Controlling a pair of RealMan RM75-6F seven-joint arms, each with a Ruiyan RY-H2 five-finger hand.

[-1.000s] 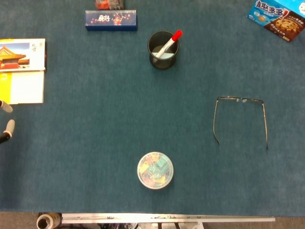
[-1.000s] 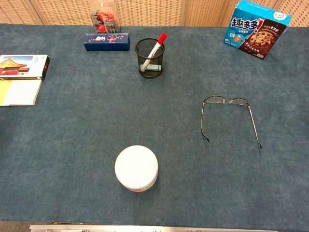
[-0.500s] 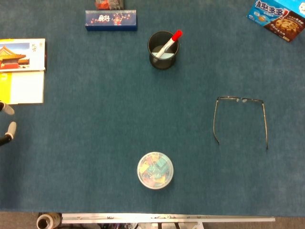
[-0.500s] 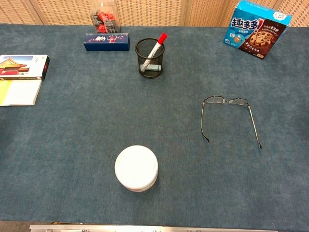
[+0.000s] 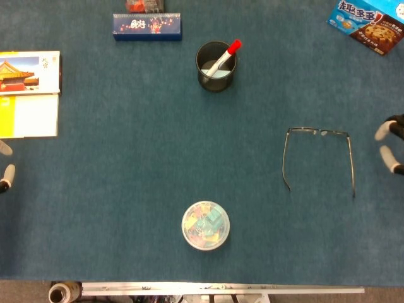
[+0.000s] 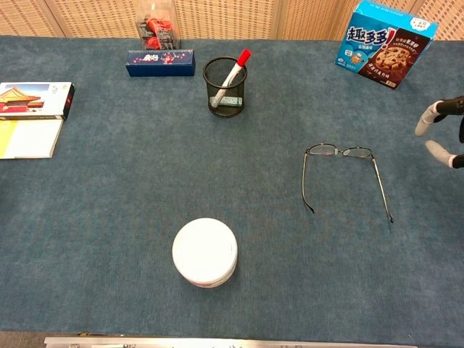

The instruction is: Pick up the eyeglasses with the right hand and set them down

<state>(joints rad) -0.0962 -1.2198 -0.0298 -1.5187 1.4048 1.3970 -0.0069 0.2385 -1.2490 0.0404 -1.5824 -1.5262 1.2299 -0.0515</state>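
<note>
The thin-framed eyeglasses (image 5: 319, 158) (image 6: 346, 174) lie unfolded on the blue table, lenses toward the far side and temples pointing at the near edge. My right hand (image 5: 390, 144) (image 6: 441, 130) shows at the right border, fingers apart and empty, a short way right of the glasses and not touching them. Only the fingertips of my left hand (image 5: 5, 163) show at the left edge of the head view; they hold nothing that I can see.
A black mesh pen cup (image 5: 216, 65) with a red-capped marker stands at the back centre. A round clip container (image 5: 205, 225) sits near the front. A cookie box (image 6: 384, 43) is at back right, a dark blue box (image 5: 147, 26) at back left, booklets (image 5: 28, 93) at left.
My right hand has come into view at the right edge, beside the glasses. The left hand's fingertips have slid further out of frame to the left. The glasses have not moved.
</note>
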